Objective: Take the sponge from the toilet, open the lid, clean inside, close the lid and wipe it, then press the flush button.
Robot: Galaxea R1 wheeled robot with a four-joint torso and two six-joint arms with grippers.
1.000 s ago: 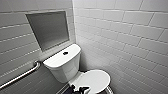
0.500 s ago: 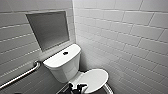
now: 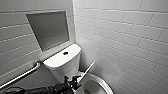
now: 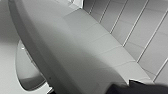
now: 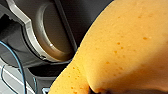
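Sponge, orange and pitted, is clamped in your right gripper, close in front of that wrist's camera. Your left gripper is at the lower edge of the lid, which stands half raised and tilted over the bowl of the toilet. That gripper is spread, not closed on the edge.
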